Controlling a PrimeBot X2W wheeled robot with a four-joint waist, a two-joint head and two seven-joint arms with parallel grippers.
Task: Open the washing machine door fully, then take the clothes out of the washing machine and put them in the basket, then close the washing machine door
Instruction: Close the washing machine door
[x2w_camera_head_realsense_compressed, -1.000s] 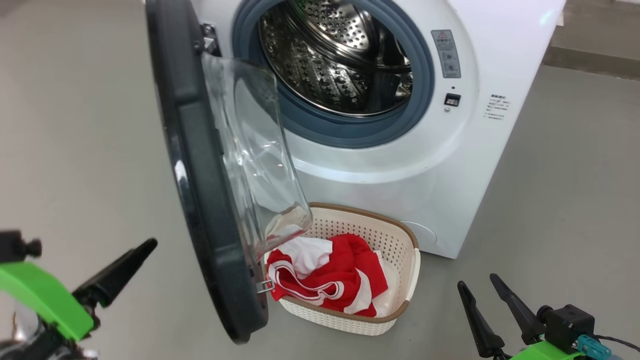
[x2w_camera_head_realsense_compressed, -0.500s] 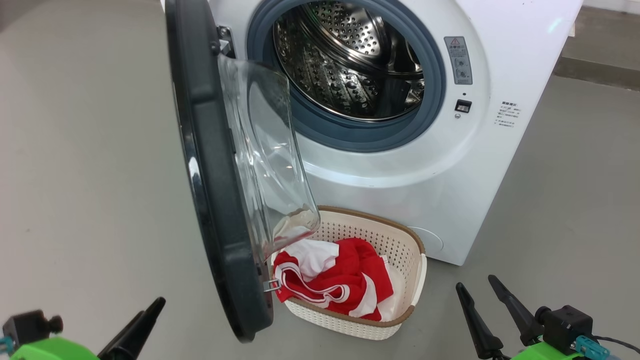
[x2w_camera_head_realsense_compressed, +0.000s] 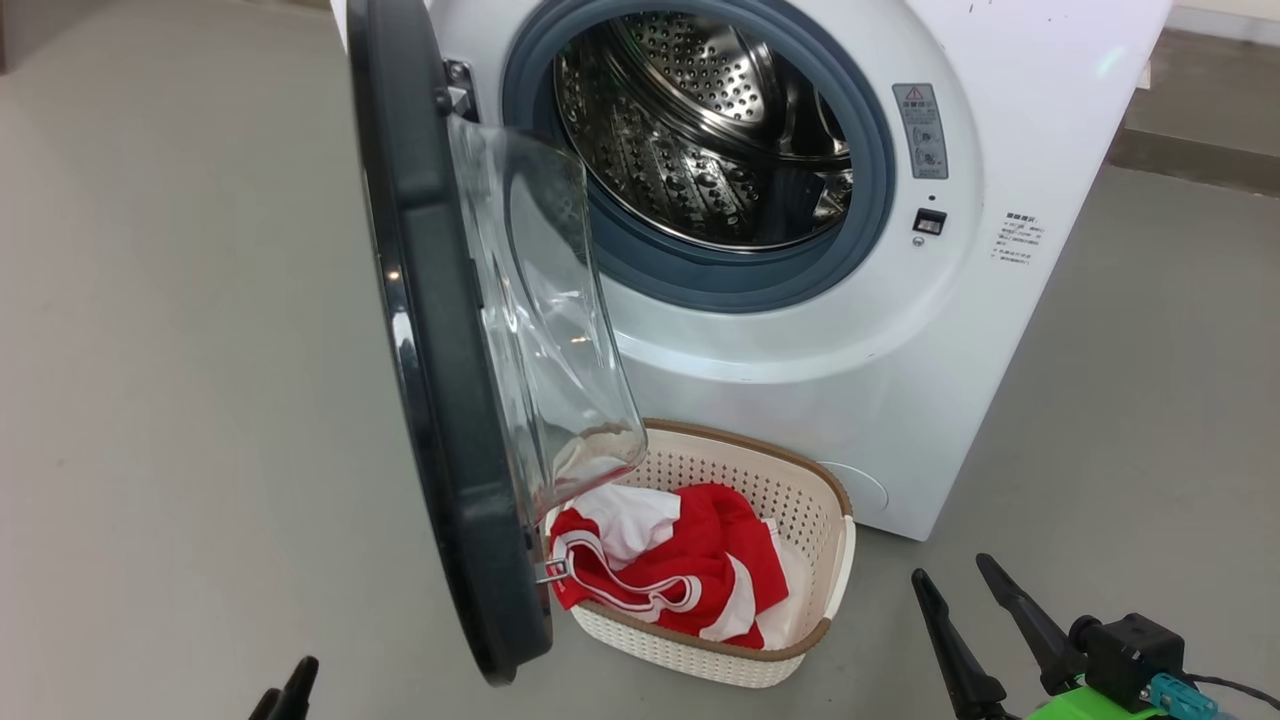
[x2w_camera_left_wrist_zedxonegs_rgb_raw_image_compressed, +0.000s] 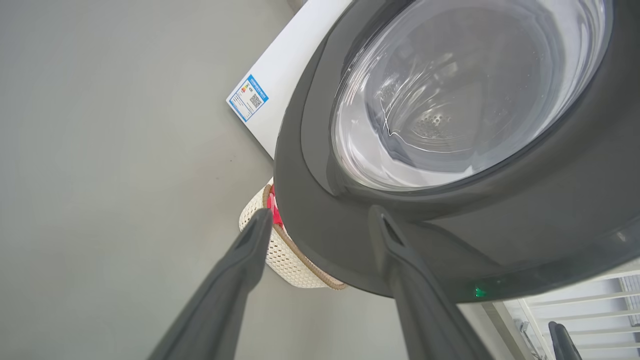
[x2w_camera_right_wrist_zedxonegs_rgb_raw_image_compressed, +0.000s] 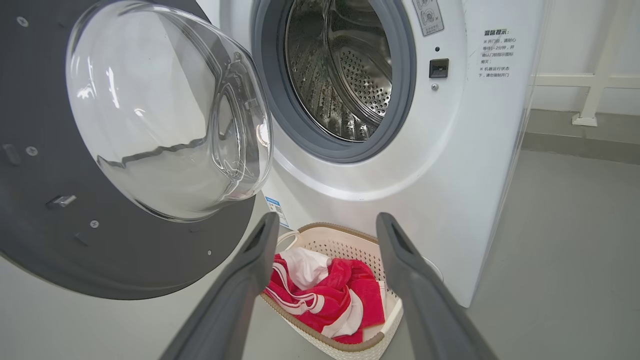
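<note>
The washing machine (x2w_camera_head_realsense_compressed: 800, 400) stands with its door (x2w_camera_head_realsense_compressed: 440, 400) swung out to the left, its glass bowl facing the drum (x2w_camera_head_realsense_compressed: 700, 130), which shows bare steel. The basket (x2w_camera_head_realsense_compressed: 835, 560) sits on the floor below the opening, partly behind the door, with the red and white clothes (x2w_camera_head_realsense_compressed: 690, 580) heaped inside. My left gripper (x2w_camera_left_wrist_zedxonegs_rgb_raw_image_compressed: 321, 214) is open and points at the lower outer rim of the door (x2w_camera_left_wrist_zedxonegs_rgb_raw_image_compressed: 500, 210); its tips (x2w_camera_head_realsense_compressed: 288, 688) peek over the head view's bottom edge. My right gripper (x2w_camera_head_realsense_compressed: 952, 568) is open at the lower right, facing the basket (x2w_camera_right_wrist_zedxonegs_rgb_raw_image_compressed: 350, 240) and clothes (x2w_camera_right_wrist_zedxonegs_rgb_raw_image_compressed: 325, 295).
Grey floor (x2w_camera_head_realsense_compressed: 180, 350) spreads to the left and right of the machine. A darker strip (x2w_camera_head_realsense_compressed: 1190, 160) runs along the floor behind the machine at the right, with a white frame (x2w_camera_right_wrist_zedxonegs_rgb_raw_image_compressed: 600, 80) beyond it. A blue label (x2w_camera_left_wrist_zedxonegs_rgb_raw_image_compressed: 248, 97) is on the machine's front.
My left gripper has dropped toward the head view's bottom edge, its green mount now out of frame. The head camera has shifted a little. Door, basket and right gripper stay put.
</note>
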